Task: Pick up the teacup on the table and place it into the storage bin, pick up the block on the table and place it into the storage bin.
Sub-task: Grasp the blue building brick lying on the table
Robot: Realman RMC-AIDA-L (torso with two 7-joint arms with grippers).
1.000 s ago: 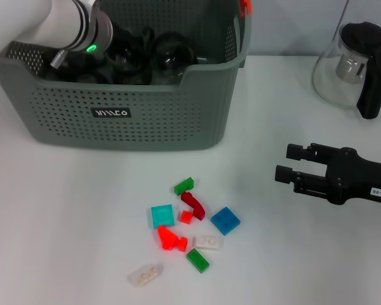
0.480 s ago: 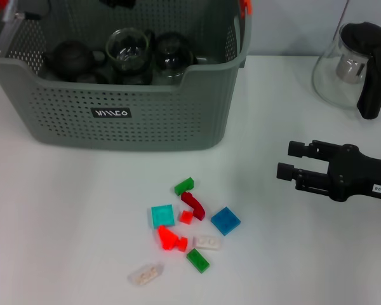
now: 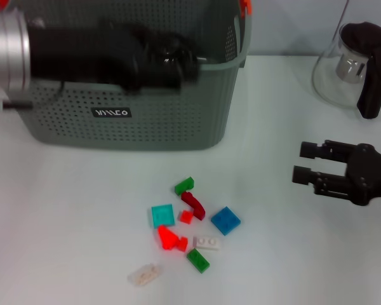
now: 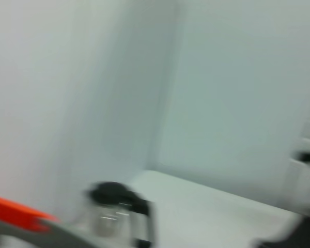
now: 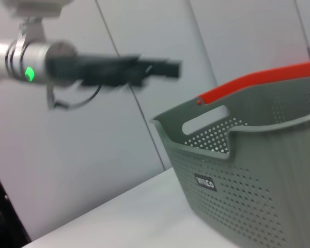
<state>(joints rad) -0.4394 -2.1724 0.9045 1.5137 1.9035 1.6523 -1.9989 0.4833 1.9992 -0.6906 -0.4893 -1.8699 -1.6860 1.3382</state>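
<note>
Large grey-green perforated plastic storage bin (image 3: 146, 121) beneath left gripper (image 3: 171, 63); finger state indeterminate. Teacup not discernible. Right gripper (image 3: 305, 164) parted, empty, beside scattered small coloured plastic blocks (image 3: 184, 229). Blocks not yet binned.

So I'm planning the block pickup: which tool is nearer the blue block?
The right. The right tool hovers over the table beside the blue block, on the robot's right. The left tool is up over the storage bin.
</note>
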